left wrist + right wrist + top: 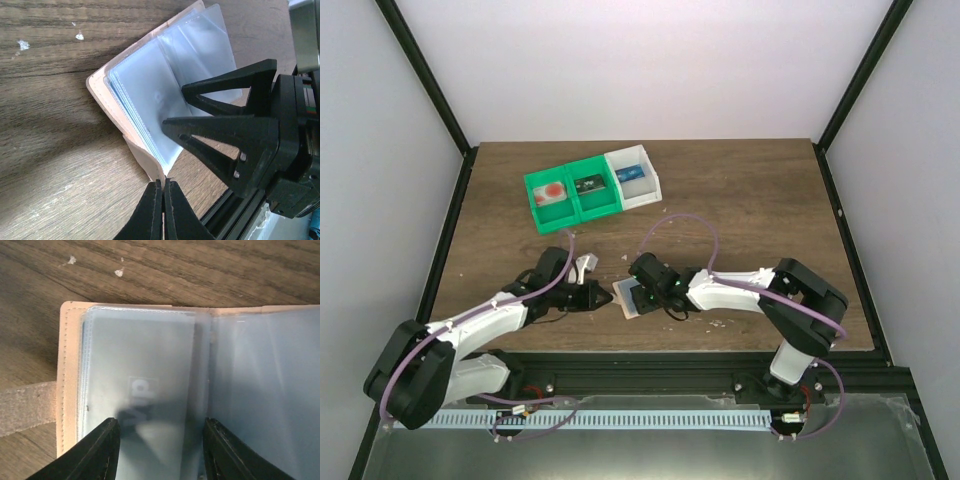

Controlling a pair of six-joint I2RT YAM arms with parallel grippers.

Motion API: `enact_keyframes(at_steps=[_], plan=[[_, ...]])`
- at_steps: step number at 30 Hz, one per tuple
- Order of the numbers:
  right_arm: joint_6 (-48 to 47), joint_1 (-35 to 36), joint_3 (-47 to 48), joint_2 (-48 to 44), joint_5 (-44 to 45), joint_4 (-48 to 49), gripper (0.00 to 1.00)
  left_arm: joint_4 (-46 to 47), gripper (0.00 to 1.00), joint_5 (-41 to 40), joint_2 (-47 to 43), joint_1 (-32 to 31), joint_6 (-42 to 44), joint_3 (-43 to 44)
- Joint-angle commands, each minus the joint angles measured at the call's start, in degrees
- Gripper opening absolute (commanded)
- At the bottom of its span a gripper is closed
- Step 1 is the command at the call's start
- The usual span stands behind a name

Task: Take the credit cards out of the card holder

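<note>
Left wrist view: my left gripper (163,186) shows at the bottom edge, its two black fingers pressed flat together. The tan tab (142,155) of the card holder (100,85) runs straight into their tips, so I judge I am pinching that tab to keep the holder from sliding.

Just beyond, my right gripper (172,106) comes in from the right with its fingers spread. The tips rest on the clear sleeves (150,85) inside the holder, which lies open like a small book.

From my right wrist, the spread fingers straddle one sleeve. A pale blue credit card (140,375) sits inside it, with blurred letters showing through the plastic. The card is not yet out; no edge of it pokes past the sleeve. I take the spread as a way to bracket the card's width before closing or dragging.

The holder lies on the wooden table (750,190), near its front edge, between my two arms. Two green bins (570,195) and a white bin (635,178) stand well apart, toward the back.
</note>
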Motion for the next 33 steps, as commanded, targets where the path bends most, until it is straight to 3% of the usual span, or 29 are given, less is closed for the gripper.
enact_keyframes(at_steps=[1, 7, 13, 18, 24, 30, 33], plan=[[0.7, 0.5, 0.0, 0.3, 5.9, -3.4, 0.45, -0.2, 0.0, 0.5, -1.4, 0.0, 1.0, 1.5], [1.9, 0.5, -2.2, -1.8, 5.5, -3.3, 0.31, -0.7, 0.0, 1.1, -2.2, 0.0, 0.7, 1.4], [4.1, 0.4, -5.2, -3.8, 5.8, -3.9, 0.28, 5.4, 0.0, 5.9, -5.3, 0.1, -2.6, -0.9], [6.6, 0.8, -7.1, -11.3, 4.4, -7.2, 0.27, 4.1, 0.0, 7.1, -5.4, 0.1, -0.5, 0.1], [6.6, 1.5, -8.5, -20.6, -0.9, -2.8, 0.39, 3.5, 0.0, 7.4, -5.2, 0.1, 0.1, 0.3], [3.2, 1.5, -3.2, -14.5, 0.1, -2.7, 0.59, 4.1, 0.0, 7.3, -4.1, 0.1, -0.7, -0.4], [1.2, 1.5, -1.1, -12.0, 0.3, -3.7, 0.62, 4.4, 0.0, 7.3, -4.0, 0.1, -1.2, -0.6]])
